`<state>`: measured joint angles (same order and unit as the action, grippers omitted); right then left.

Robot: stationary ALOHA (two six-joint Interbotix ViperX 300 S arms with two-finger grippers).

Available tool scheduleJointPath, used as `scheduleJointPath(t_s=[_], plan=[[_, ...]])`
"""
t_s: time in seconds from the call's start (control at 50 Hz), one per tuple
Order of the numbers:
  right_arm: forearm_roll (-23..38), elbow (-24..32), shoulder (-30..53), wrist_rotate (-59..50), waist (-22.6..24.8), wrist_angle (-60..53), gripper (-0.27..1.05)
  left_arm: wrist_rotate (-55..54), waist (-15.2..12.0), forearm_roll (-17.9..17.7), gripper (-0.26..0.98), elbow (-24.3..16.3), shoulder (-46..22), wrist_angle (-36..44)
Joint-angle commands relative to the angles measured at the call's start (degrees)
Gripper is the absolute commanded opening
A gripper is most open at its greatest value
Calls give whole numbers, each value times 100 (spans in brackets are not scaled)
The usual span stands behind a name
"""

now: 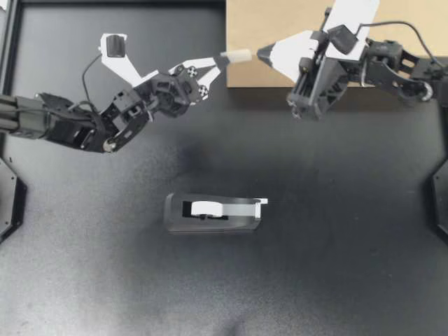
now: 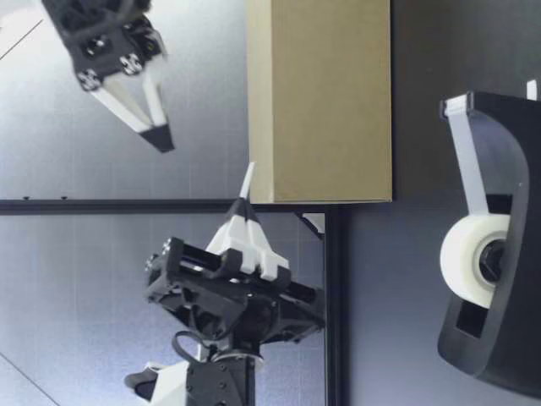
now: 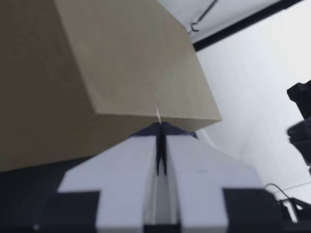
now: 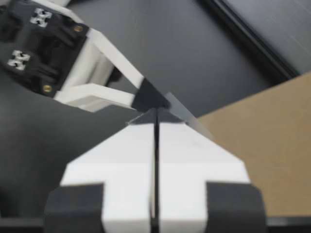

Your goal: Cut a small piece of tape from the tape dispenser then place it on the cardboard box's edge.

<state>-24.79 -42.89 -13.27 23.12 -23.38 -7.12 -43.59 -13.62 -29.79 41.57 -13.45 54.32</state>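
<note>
My left gripper point(image 1: 221, 60) is shut on a short piece of tape point(image 1: 238, 54) that sticks out past its tips, over the near corner of the cardboard box point(image 1: 280, 28). My right gripper point(image 1: 260, 52) points at the tape's free end from the other side, shut, with a small gap to it. In the low view the right gripper point(image 2: 161, 137) hangs higher than the tape point(image 2: 247, 179), which stands up from the left gripper point(image 2: 243, 207). The left wrist view shows the tape point(image 3: 158, 114) edge-on before the box point(image 3: 121, 63). The black tape dispenser point(image 1: 213, 213) lies mid-table.
The dispenser's white roll point(image 2: 469, 258) sits close to the low camera, with the strip running up to its cutter. Black arm mounts stand at the table's left edge point(image 1: 8, 203) and right edge point(image 1: 439, 203). A dark rail point(image 2: 334, 296) runs behind the box.
</note>
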Motion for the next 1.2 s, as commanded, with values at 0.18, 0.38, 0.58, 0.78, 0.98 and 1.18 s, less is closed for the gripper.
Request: scheduleJointPath(t_s=[0.18, 0.38, 0.58, 0.78, 0.98, 1.18], plan=[[0, 396, 448, 26, -193, -70, -16, 9, -193, -26, -10, -114, 26, 9], [9, 624, 809, 35, -246, -26, -16, -9, -264, -35, -10, -132, -26, -26], [9, 782, 1125, 44, -369, 0, -16, -9, -325, -35, -10, -176, -105, -237], [18, 853, 1406, 53, -431, 26, -16, -70, -369, -44, -10, -246, -211, -396], [9, 976, 1661, 62, -536, 193, -16, -132, -369, -44, -10, -246, -211, -422], [123, 1143, 1802, 62, -606, 360, -16, -132, -369, -44, -10, -237, -202, -422]])
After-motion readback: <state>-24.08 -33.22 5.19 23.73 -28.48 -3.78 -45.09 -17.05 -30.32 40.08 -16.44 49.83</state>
